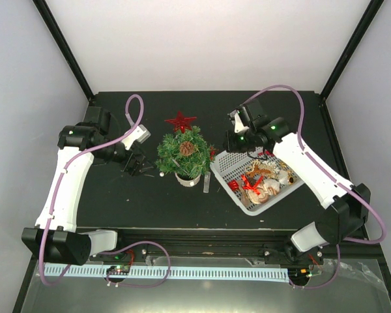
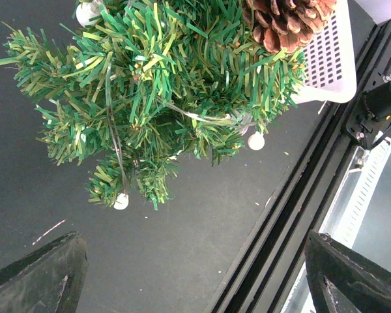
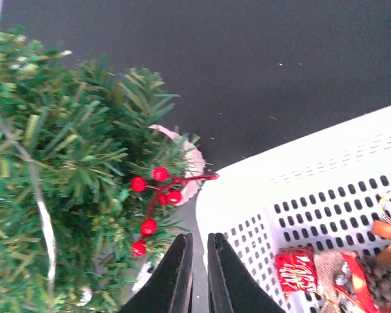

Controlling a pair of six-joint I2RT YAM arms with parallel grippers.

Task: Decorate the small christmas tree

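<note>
The black table (image 1: 117, 195) fills the middle of the cell, with the two arms reaching in from its near edge. The left arm (image 1: 68, 176) bends toward the centre from the left, and the right arm (image 1: 309, 169) comes in over the white basket (image 1: 229, 161). The basket sits right of centre, with ornaments piled at its near end.

The small christmas tree (image 1: 182, 153) stands upright on its whitish base (image 3: 192, 163) at the middle of the table. It is just left of the basket, between the two grippers.

A red star (image 1: 180, 121) shows beyond the tree's far side; I cannot tell whether it touches the branches. A pine cone (image 2: 287, 19) nestles among the upper branches.

The left gripper (image 2: 192, 241) hovers near the tree's left side, its fingers spread wide with nothing between them. The right gripper (image 3: 199, 236) hangs by the gap between tree and basket, its fingers drawn almost together and holding nothing.

A sprig of red berries (image 3: 158, 195) sits in the foliage on the basket side, just ahead of those fingers. Small white beads (image 2: 255, 141) hang on the lower branch tips.
</note>
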